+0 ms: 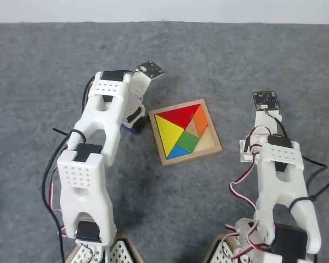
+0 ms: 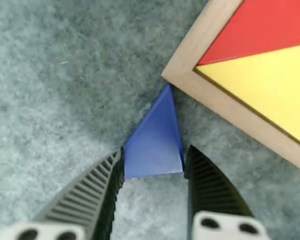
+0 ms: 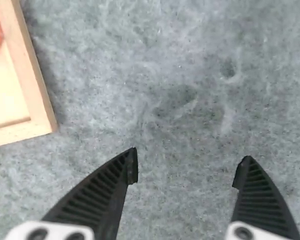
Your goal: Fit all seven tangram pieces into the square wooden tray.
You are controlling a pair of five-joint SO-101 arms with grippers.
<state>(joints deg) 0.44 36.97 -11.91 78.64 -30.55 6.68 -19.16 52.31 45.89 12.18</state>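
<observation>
- High view: the left gripper (image 1: pixel 132 118) sits low at the left corner of the square wooden tray (image 1: pixel 158 138), with a sliver of the blue triangle (image 1: pixel 127 129) showing beneath it on the grey mat (image 1: pixel 44 66). The red, yellow, orange, green and small blue pieces already lie in the tray, and the bare floor is at the near, right-hand corner. To get there the carry probably has to pass over the seated pieces, so a low pass could catch an edge and knock them out of place
- Left wrist view: the fingers (image 2: pixel 97 187) stand half open at the two base corners of the blue triangle, not yet pinching it. Its tip is just beside the tray's corner, perhaps touching. The hold would be near the corners of slanted edges, so I judge the piece may swivel or squirt out when lifted. A forward nudge would push the tip against the rim and shift the tray. If the triangle turns in the grip, it would arrive misaligned with the gap and sit proud on its neighbours
- Right wrist view: the right gripper (image 3: pixel 187 167) hangs over bare mat with its fingers spread wide and nothing between them, near the tray's other corner. The risk here looks small, unless the tray slides towards it or both arms crowd the open corner
</observation>
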